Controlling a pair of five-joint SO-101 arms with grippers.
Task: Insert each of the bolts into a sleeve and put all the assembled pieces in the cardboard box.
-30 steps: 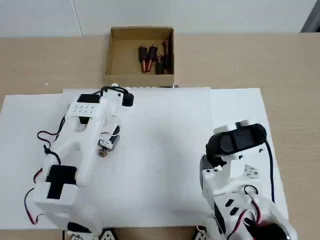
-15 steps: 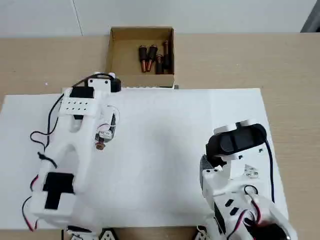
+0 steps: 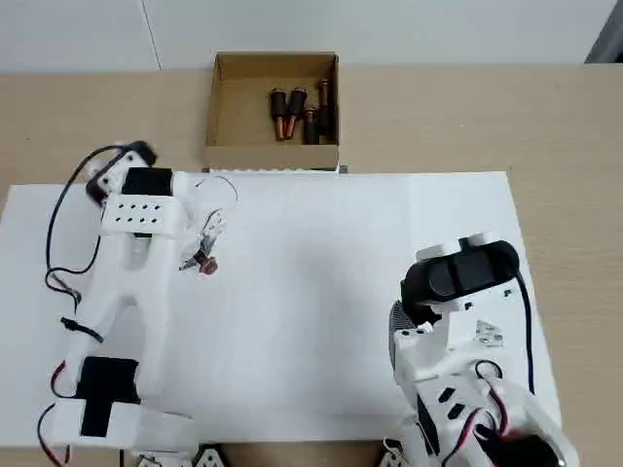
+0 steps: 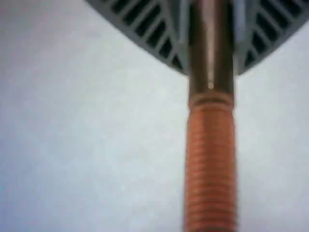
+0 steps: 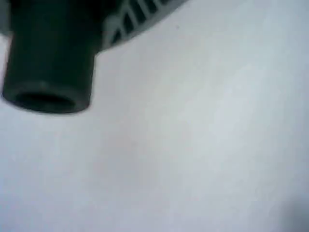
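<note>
Between the fingers of the left gripper (image 4: pixel 210 53) sits the bolt (image 4: pixel 210 169), pinched by its dark smooth shank. Its long axis runs in line with the fingers, and the copper threaded end projects past the tips toward the white sheet (image 4: pixel 72 145).

In the high view the held bolt hangs over the sheet just short of the cardboard box (image 3: pixel 209 107), off the corner of the box nearest the left arm. Its exact tilt cannot be told.

The right gripper (image 5: pixel 53 19) is clamped on a black sleeve (image 5: pixel 48 72), whose open mouth faces outward over the sheet. The right arm (image 3: pixel 458 292) stands well apart from the box, far from the bolt, so the left gripper is the nearer to the box.

Several assembled pieces (image 3: pixel 297 112) lie inside the box toward its right wall.

Judgement: insertion depends on bringing the threaded end onto the axis of the sleeve's bore. At present the two parts are well apart.
</note>
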